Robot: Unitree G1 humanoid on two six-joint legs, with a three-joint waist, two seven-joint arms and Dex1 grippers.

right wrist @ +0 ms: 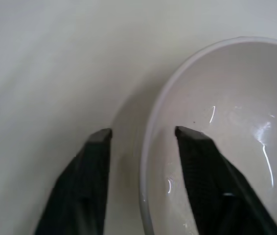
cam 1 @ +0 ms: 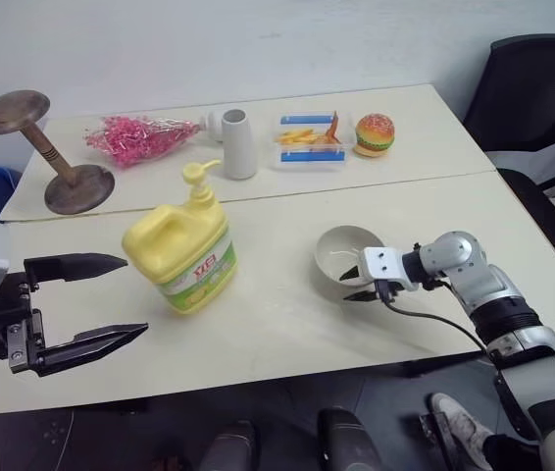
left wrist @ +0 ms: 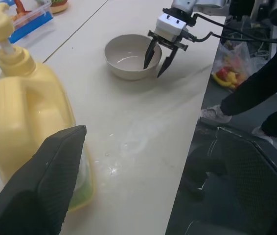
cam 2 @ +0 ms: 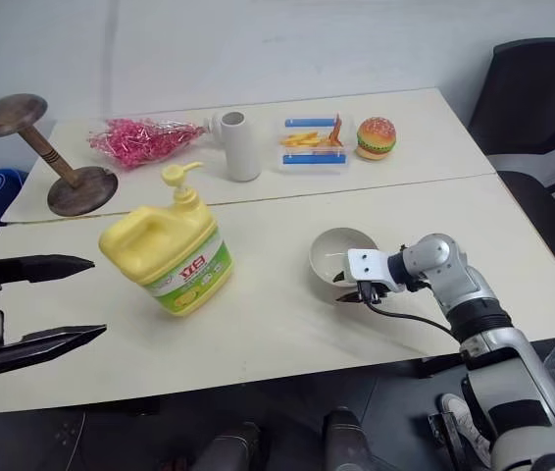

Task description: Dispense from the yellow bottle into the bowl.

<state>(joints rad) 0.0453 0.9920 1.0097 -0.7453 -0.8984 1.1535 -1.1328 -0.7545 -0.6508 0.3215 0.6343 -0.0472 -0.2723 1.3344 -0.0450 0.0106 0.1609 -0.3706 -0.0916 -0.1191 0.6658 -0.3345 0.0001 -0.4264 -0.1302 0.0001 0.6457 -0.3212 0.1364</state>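
**Gripper straddles bowl's rim**

The right gripper, fingers parted, has one finger inside the bowl and one outside, unclamped. The left gripper gapes empty beside the upright yellow bottle on the table.

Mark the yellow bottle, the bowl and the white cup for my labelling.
yellow bottle point(cam 1: 175, 240), left eye view, on its yellow body.
bowl point(cam 1: 337, 242), left eye view, on its inner wall.
white cup point(cam 1: 237, 147), left eye view, on its side.
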